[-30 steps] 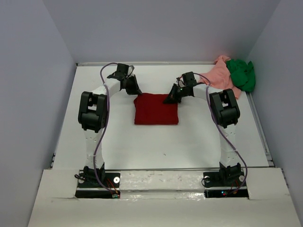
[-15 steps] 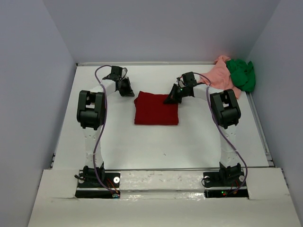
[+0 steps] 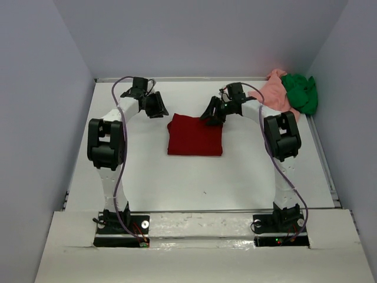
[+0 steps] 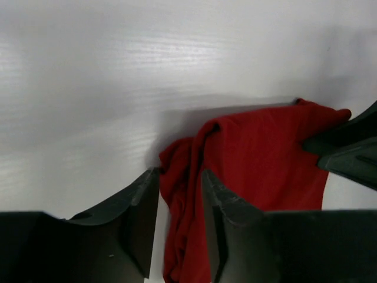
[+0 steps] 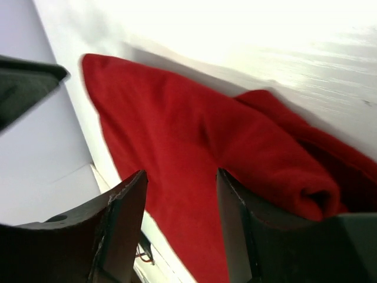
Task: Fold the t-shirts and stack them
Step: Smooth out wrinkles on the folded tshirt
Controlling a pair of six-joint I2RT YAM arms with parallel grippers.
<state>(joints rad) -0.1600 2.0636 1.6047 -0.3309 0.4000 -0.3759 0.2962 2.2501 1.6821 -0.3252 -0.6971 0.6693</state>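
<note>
The dark red t-shirt [image 3: 194, 136] lies folded into a flat rectangle in the middle of the table. My left gripper [image 3: 159, 111] hovers just off its far left corner, open. In the left wrist view the bunched red edge [image 4: 182, 194] shows through the gap between the fingers [image 4: 141, 206]. At the far right corner, my right gripper [image 3: 210, 117] is open with its jaws wide apart above the red cloth [image 5: 194, 135]. The salmon pink t-shirt [image 3: 273, 94] and the bright green t-shirt [image 3: 301, 91] lie crumpled together in the far right corner.
The white table [image 3: 177, 177] has walls close on the left, the back and the right. Both arms arch over the table's sides from their bases at the near edge. A purple cable runs along the left arm [image 3: 106, 141].
Both grippers have opened and let go of the red shirt's far corners. The left arm has swung a little left and away from the shirt; the right gripper has shifted slightly back.
</note>
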